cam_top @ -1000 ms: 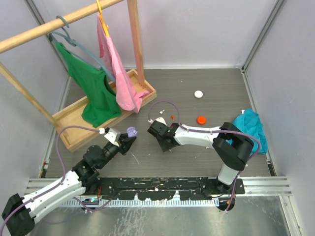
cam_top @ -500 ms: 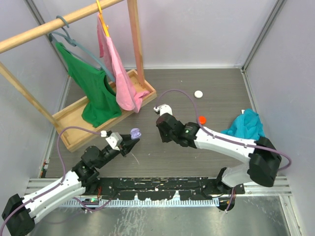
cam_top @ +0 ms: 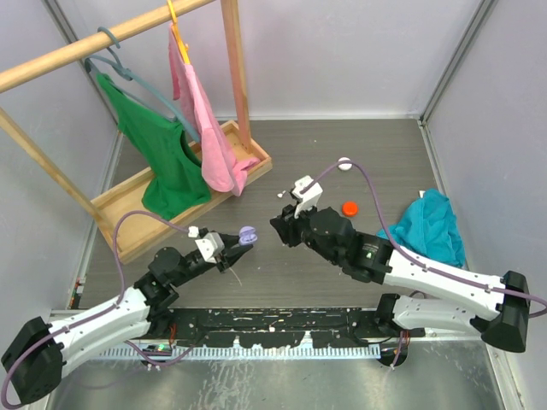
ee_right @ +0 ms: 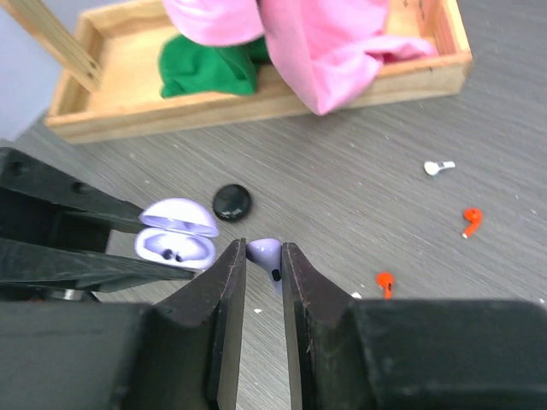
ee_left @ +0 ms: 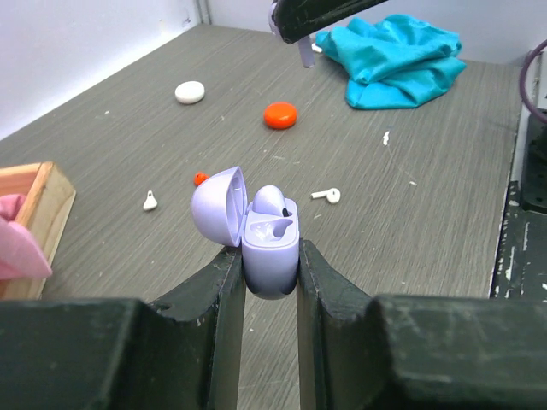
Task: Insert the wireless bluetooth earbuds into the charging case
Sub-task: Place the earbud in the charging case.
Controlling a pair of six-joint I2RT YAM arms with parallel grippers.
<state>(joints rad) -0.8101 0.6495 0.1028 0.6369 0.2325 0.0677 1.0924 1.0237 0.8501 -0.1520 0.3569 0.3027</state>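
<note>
My left gripper [ee_left: 265, 266] is shut on a lilac charging case [ee_left: 272, 243] and holds it above the table with the lid open. One lilac earbud [ee_left: 270, 199] sits in the case. In the right wrist view my right gripper [ee_right: 263, 259] is shut on a second lilac earbud [ee_right: 267, 251], just right of the open case [ee_right: 175, 241]. From above, the case [cam_top: 247, 234] and the right gripper [cam_top: 276, 225] are close together but apart. Loose earbuds lie on the table: two white ones [ee_left: 149, 202] [ee_left: 326, 196] and two red ones [ee_right: 471, 218] [ee_right: 385, 280].
A black round case [ee_right: 232, 202], a red round case [cam_top: 349, 207] and a white round case [cam_top: 344, 163] lie on the table. A teal cloth [cam_top: 432, 222] is at the right. The wooden clothes rack's tray [cam_top: 137, 226] with green and pink garments stands at the left.
My left gripper has carried the open case a little to the right. The right arm has stretched out, its elbow swinging right, with the gripper staying near the table's middle, close to the case.
</note>
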